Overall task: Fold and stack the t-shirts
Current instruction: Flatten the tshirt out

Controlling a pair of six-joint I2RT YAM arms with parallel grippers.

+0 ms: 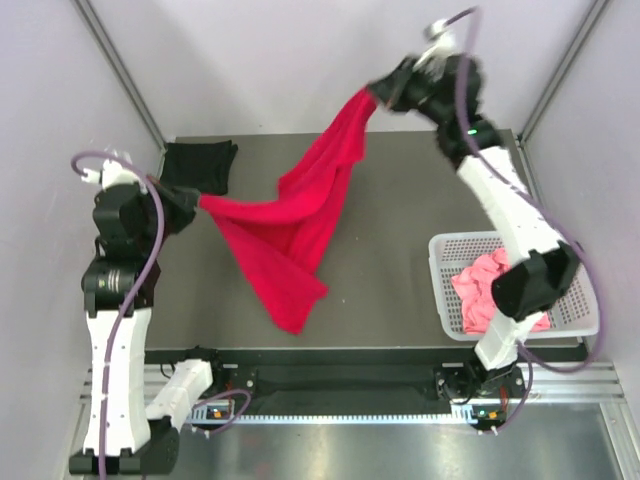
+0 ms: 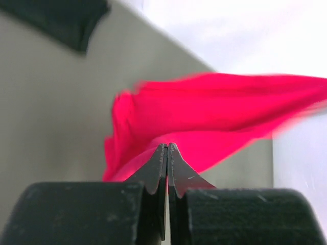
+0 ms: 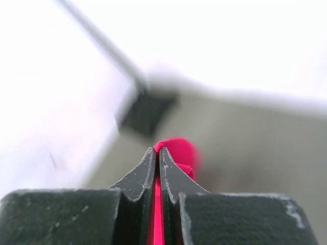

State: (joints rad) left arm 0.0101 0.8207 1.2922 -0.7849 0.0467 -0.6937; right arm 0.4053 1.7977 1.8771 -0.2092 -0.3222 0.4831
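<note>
**Trainee:** Where is the red t-shirt (image 1: 292, 225), and why is it held that way?

**Technician:** It hangs in the air above the table (image 1: 400, 200), strung between both hands. One end runs up to the right hand (image 1: 382, 95), raised high over the far edge. Another end runs to the left hand (image 1: 193, 205), lower and out at the left side. The middle sags, and the lowest fold drops toward the near half of the table. Whether that fold touches the surface cannot be told. Pulling two points apart most likely serves to spread the cloth so that it can be laid flat for folding.

**Trainee:** What is the state of each hand?

**Technician:** Both are clamped narrow on the cloth. The right wrist view shows a red strip pinched between the closed jaws. The left wrist view shows the jaws pressed together, with the red cloth spreading away from the tips.

**Trainee:** And the other shirts?

**Technician:** The black t-shirt (image 1: 200, 163) lies folded at the far left corner of the table, just beyond the left hand. The salmon pink t-shirt (image 1: 480, 295) lies crumpled in the basket (image 1: 437, 268) at the right, not yet folded.
</note>
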